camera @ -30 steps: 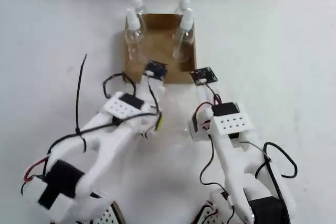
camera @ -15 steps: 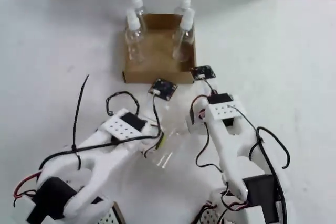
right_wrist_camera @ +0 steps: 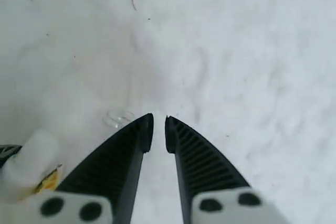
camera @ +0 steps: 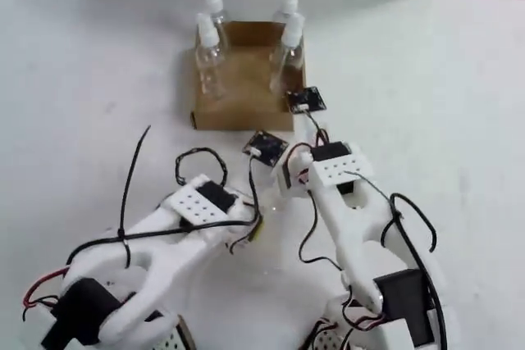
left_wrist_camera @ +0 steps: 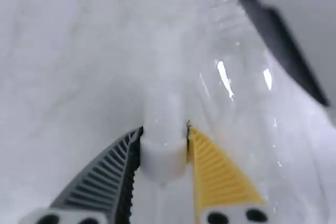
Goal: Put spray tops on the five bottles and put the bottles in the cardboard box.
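Note:
A clear bottle [left_wrist_camera: 236, 77] lies on the white table between the two arms, a little in front of the cardboard box [camera: 246, 96]. My left gripper [left_wrist_camera: 164, 129] is shut on its white spray top [left_wrist_camera: 164, 153], one grey and one yellow finger on either side of it. In the high view the left gripper [camera: 258, 223] sits just left of the right gripper [camera: 283, 186]. My right gripper [right_wrist_camera: 158, 124] hangs low over bare table, its black fingers shut with nothing between them. Several capped bottles [camera: 209, 55] stand in the box's corners.
Loose black cables [camera: 127, 178] trail from both arms across the near table. The left gripper's yellow finger and the white top [right_wrist_camera: 26, 166] lie close beside the right gripper. Open white table spreads to the left and right of the box.
The left arm has drawn back from the box front toward the near edge, carrying the bottle by its top. The right arm has swung left, closer to the left gripper.

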Available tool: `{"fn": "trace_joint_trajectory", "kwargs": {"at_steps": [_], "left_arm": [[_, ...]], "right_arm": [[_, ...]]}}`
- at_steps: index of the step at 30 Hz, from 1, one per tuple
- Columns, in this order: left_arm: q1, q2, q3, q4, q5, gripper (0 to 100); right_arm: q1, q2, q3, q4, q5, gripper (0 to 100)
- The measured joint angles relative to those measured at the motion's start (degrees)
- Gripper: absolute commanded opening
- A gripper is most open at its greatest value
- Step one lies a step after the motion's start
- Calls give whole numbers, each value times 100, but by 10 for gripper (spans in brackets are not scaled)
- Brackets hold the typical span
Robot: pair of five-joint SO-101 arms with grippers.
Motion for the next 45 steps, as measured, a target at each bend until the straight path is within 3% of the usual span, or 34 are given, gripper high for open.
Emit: {"fn": "trace_joint_trajectory", "kwargs": {"at_steps": [8,12,18,26,31,36,39,45], "left_arm": [[-97,0,0,0,-9,20],[-844,-79,0,-9,-9,20],[-2435,-255,0,-677,0,20],[-3182,-255,-35,-862,-9,20],[-4079,-255,-202,-862,-9,20],[-4862,-255,-316,-862,343,20],[-5011,-255,-316,-914,457,20],[-5020,-255,-316,-1073,484,20]], "right_arm": [[35,-97,-255,334,0,18],[105,-563,-598,1152,-18,18],[44,-1231,-651,1776,-18,19],[-1231,-1354,-527,1591,-53,19],[-1776,-1354,-527,1125,-826,98],[-1785,-1345,-334,1064,-1081,176],[-1820,-1354,-290,958,-1187,177],[-2207,-1354,-79,457,-2338,245]]}}
